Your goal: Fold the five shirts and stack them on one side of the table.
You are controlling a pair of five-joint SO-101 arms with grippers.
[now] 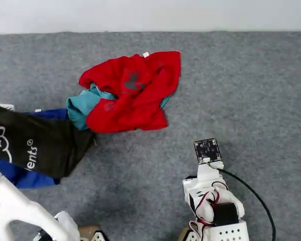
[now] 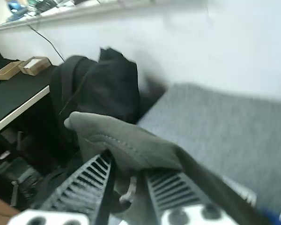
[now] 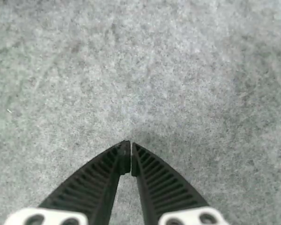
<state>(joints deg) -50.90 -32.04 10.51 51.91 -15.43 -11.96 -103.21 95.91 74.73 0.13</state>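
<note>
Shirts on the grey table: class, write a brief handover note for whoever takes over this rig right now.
Left gripper: shut on the black shirt.
Right gripper: shut, holding nothing, over bare table.
Blue shirt lies under the black one. Red shirt lies crumpled on the teal shirt.
Done: nothing folded or stacked.
Left: fold every shirt and stack them on one side.

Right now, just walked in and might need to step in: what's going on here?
The left fingers pinch the black shirt, which lies over a blue shirt at the table's left side. A red shirt sits crumpled on a teal shirt mid-table. The right fingers are shut over bare table. No shirt looks folded.
</note>
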